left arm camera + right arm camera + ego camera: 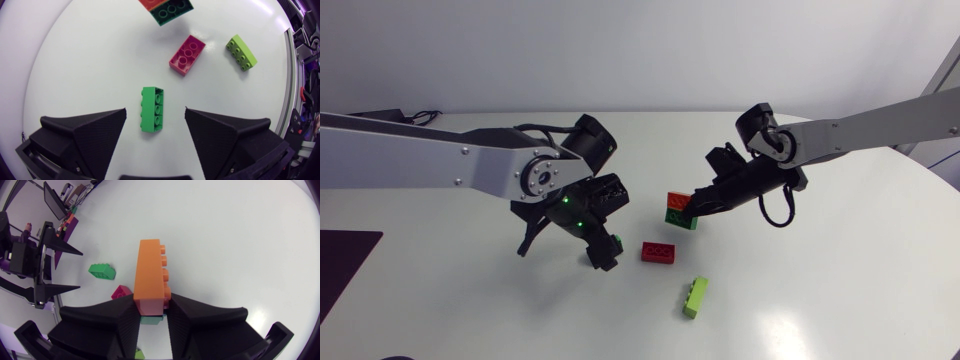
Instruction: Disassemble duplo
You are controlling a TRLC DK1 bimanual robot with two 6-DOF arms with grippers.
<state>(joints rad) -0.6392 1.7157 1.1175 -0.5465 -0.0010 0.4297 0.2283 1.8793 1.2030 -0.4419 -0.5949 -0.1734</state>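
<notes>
A two-brick stack, an orange brick (150,275) on a dark green brick (151,320), hangs in my right gripper (152,302), whose fingers press the orange brick from both sides. In the head view the stack (680,211) sits near the table's middle at the right gripper (690,207). My left gripper (155,112) stands open just over a green brick (152,109), which lies on its side on the table between the fingers, touching neither. The head view shows that gripper (603,250) left of the stack, with the green brick (617,242) peeking out beside it.
A red brick (658,252) lies loose just ahead of the left gripper, and a lime brick (696,296) lies nearer the front edge. Both show in the left wrist view, the red brick (187,54) and the lime brick (241,51). White table (820,290) surrounds them.
</notes>
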